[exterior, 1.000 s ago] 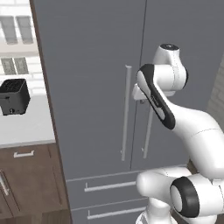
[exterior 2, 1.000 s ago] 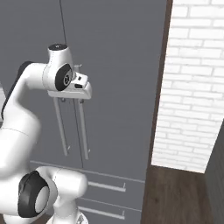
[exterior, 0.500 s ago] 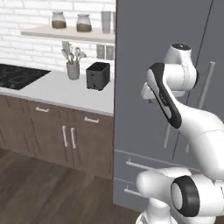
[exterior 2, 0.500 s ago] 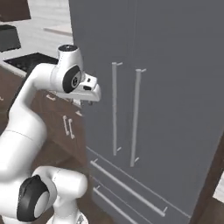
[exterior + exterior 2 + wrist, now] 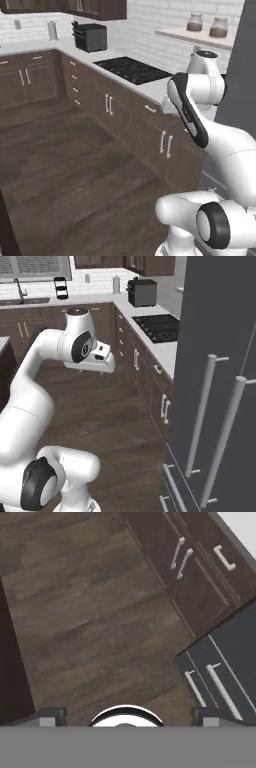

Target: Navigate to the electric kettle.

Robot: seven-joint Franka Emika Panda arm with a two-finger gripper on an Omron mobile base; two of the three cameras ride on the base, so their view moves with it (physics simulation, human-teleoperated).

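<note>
A small steel-and-dark jug shape (image 5: 60, 287) stands far off on the back counter beside the sink faucet (image 5: 20, 289). It could be the electric kettle, but it is too small to be sure. My gripper (image 5: 98, 367) hangs in the air over the wooden floor and points down, well away from that counter. In the hand view its two dark fingertips (image 5: 48, 716) stand wide apart, so the gripper (image 5: 127, 718) is open and holds nothing.
Dark wood cabinets (image 5: 125, 112) run along the wall under a light counter with a black cooktop (image 5: 132, 69) and a black boxy appliance (image 5: 90, 36). The grey fridge (image 5: 220, 381) stands close on the right. Open wooden floor (image 5: 65, 165) lies ahead.
The whole picture has swung from the fridge doors to the cabinets and open floor, so the base has turned left. The arm keeps its pose.
</note>
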